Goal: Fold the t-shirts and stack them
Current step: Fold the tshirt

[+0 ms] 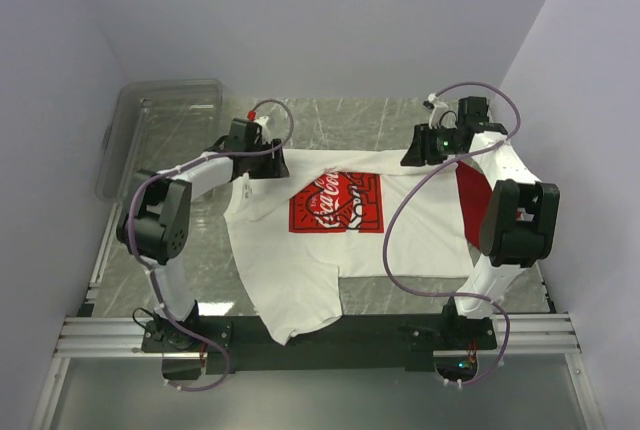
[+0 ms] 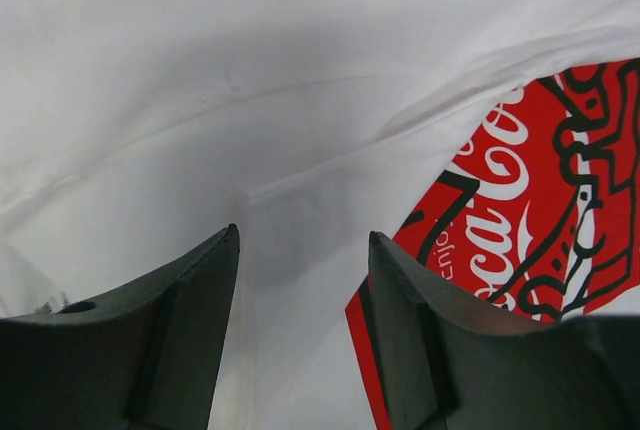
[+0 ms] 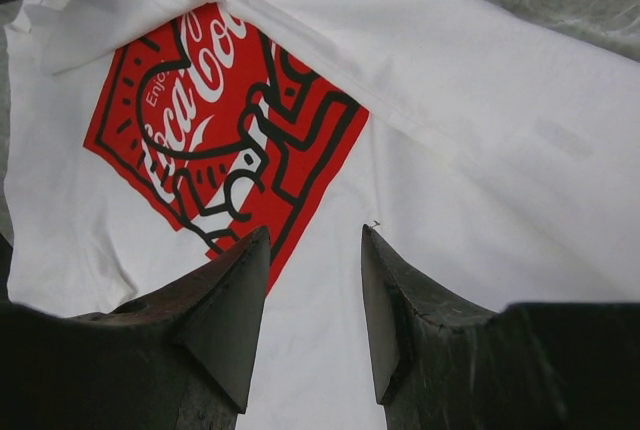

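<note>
1. The white shirt (image 1: pixel 300 270) lay spread face up in the middle of the table (image 1: pixel 340 120), with its red square print (image 1: pixel 337 202) showing near the centre.
2. One end of the white shirt reached the near edge of the table, left of centre, and draped over the dark rail there.
3. The red shirt (image 1: pixel 468 205) lay at the right side, touching the white one (the right arm hid much of it, so its full shape could not be told).
4. A clear plastic bin (image 1: pixel 130 140) sat at the far left corner, apart from both shirts.
5. The left gripper (image 2: pixel 303 250) was over the far left part of the white shirt, just left of the print. Its two fingers (image 2: pixel 170 330) stood about half apart. Plain white cloth with a soft fold edge filled the gap between them, and nothing was pinched.
6. The right gripper (image 3: pixel 315 240) was over the far right part of the white shirt, on the other side of the print. Its fingers (image 3: pixel 225 300) were also partly spread, a little narrower than the left pair. White cloth showed in the gap and the corner of the print lay just beside the left fingertip (no fabric was caught between the tips).
7. Both shirts lay unfolded and unstacked, each flat on the table.
</note>
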Available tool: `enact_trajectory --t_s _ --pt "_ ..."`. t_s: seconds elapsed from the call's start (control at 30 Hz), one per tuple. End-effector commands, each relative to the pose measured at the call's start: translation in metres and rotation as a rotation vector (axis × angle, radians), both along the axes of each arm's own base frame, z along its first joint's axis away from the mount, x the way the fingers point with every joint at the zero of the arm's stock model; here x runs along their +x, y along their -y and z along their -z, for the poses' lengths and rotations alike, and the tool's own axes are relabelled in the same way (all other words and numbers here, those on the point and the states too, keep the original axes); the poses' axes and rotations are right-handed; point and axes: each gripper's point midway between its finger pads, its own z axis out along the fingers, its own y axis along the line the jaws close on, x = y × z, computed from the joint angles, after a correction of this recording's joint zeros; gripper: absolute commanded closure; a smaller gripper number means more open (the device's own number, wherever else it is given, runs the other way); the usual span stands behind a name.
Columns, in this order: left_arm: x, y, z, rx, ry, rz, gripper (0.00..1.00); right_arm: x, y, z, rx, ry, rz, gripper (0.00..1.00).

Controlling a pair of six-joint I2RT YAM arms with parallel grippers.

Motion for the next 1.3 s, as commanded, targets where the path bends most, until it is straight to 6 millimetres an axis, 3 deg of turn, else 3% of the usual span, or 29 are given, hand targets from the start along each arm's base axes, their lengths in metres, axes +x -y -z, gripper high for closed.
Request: enact_trajectory --t_s 0.0,0.17,0.3,0.37,0.5,0.67,0.7,0.83,0.93,0.97,1.0,1.1,1.13,1.2,1.23,1.27 --pt "0.002 0.017 0.002 -0.003 -0.013 0.068 0.41 0.002 -0.002 -0.016 0.019 0.053 0.003 0.51" --pt "0.003 0.021 0.019 0.025 -0.047 0.070 0.43 0.001 0.005 -0.017 0.034 0.057 0.016 0.52" --pt "0.002 0.023 0.022 0.038 -0.057 0.079 0.58 0.000 0.009 -0.019 0.050 0.059 0.024 0.51" --pt "0.001 0.024 0.019 0.048 -0.049 0.077 0.64 -0.001 0.010 -0.020 0.056 0.060 0.024 0.52" --pt "0.000 0.025 0.009 0.046 -0.026 0.080 0.85 -0.002 0.009 -0.021 0.061 0.062 0.020 0.52" --pt "-0.010 0.030 -0.011 0.050 0.023 0.109 0.91 -0.004 0.009 -0.023 0.062 0.064 0.018 0.52" --pt "-0.013 0.033 -0.015 0.047 0.031 0.117 0.97 -0.004 0.009 -0.024 0.061 0.067 0.017 0.52" --pt "-0.038 0.043 -0.026 0.025 0.044 0.180 0.99 -0.004 0.010 -0.023 0.057 0.064 0.018 0.52" --pt "-0.062 0.053 -0.025 0.001 0.016 0.253 0.95 -0.004 0.013 -0.023 0.054 0.066 0.023 0.52" --pt "-0.077 0.053 -0.016 0.008 -0.031 0.287 0.92 -0.004 0.014 -0.024 0.054 0.067 0.024 0.52" --pt "-0.087 0.055 -0.011 0.009 -0.061 0.312 0.80 -0.003 0.016 -0.024 0.052 0.069 0.029 0.52" --pt "-0.114 0.050 0.009 0.074 -0.130 0.349 0.65 -0.002 0.018 -0.023 0.046 0.068 0.034 0.52" --pt "-0.116 0.047 0.007 0.090 -0.119 0.337 0.59 -0.003 0.019 -0.022 0.045 0.066 0.034 0.52" --pt "-0.113 0.034 0.005 0.143 -0.078 0.272 0.39 -0.002 0.019 -0.021 0.040 0.065 0.034 0.52" --pt "-0.110 0.031 -0.015 0.139 -0.011 0.248 0.38 -0.003 0.019 -0.021 0.039 0.063 0.034 0.52" --pt "-0.107 0.023 -0.021 0.156 0.022 0.204 0.38 -0.003 0.020 -0.021 0.038 0.062 0.035 0.52"
